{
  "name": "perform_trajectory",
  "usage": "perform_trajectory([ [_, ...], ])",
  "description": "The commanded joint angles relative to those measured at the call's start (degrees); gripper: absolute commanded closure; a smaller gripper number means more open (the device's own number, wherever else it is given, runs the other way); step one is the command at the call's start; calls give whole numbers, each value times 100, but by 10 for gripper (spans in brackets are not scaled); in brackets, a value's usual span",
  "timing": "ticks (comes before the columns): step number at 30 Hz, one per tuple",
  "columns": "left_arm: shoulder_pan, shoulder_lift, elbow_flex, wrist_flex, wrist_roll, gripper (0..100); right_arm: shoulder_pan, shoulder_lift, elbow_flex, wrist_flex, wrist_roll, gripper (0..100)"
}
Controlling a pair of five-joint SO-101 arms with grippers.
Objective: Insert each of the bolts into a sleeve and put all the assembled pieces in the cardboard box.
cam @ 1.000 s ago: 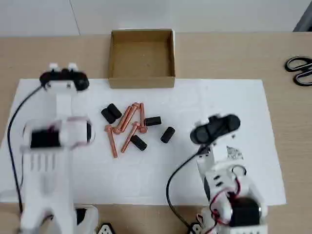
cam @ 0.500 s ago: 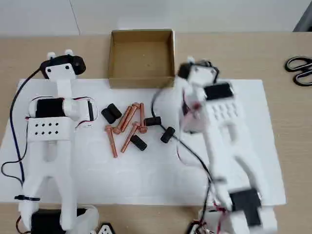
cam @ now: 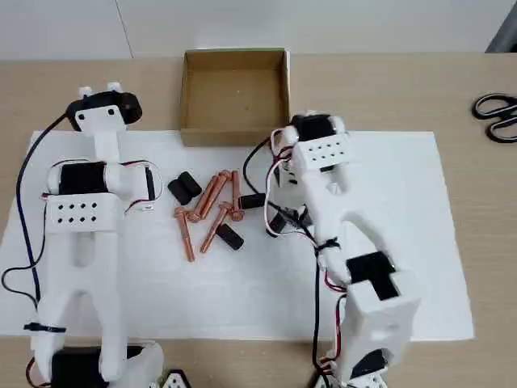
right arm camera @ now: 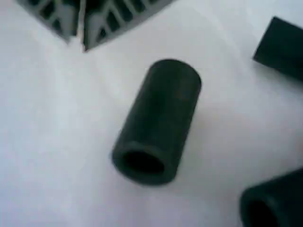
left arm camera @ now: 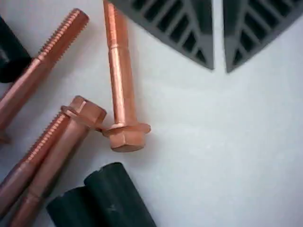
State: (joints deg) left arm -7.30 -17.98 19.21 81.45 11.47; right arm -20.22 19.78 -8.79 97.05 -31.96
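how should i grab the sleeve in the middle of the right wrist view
Take the sleeve at mid-length, across its round barrel, coming straight down from above. It lies on its side on the paper, apart from the neighbouring sleeves, so both long sides are free.

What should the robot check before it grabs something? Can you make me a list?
1. The cardboard box is open and empty: ok.
2. The bolts lie loose and none is in a sleeve yet: ok.
3. The sleeve near the right gripper lies on its side with its hole clear: ok.
4. The right gripper is wide enough to take that sleeve: not ok, its jaws are almost closed.
5. The left gripper is wide enough for the bolt beside it: not ok, its jaws are almost closed.
6. Both grippers are empty: ok.
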Motion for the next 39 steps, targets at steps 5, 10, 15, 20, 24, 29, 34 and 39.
perform_trajectory([
  [5,-26,-35,-127,-97,18,994,-470,312,-281,-145,-123,855],
  [10,-26,-35,48,-97,396,994,-532,312,-466,-198,-123,854],
  [15,-26,-62,66,-97,404,994,-532,330,-791,-215,-123,854],
  [20,-26,-53,66,-97,404,994,-549,356,-791,-629,-132,854],
  [24,-26,-44,66,-97,404,994,-549,462,-791,-690,-325,854],
  [29,-26,-35,57,-97,396,994,-549,1051,-800,-690,-466,854],
  [34,-26,-44,57,-97,387,994,-532,1376,-818,-629,-413,855],
  [39,-18,-44,57,-97,378,994,-514,1376,-826,-295,-404,917],
])
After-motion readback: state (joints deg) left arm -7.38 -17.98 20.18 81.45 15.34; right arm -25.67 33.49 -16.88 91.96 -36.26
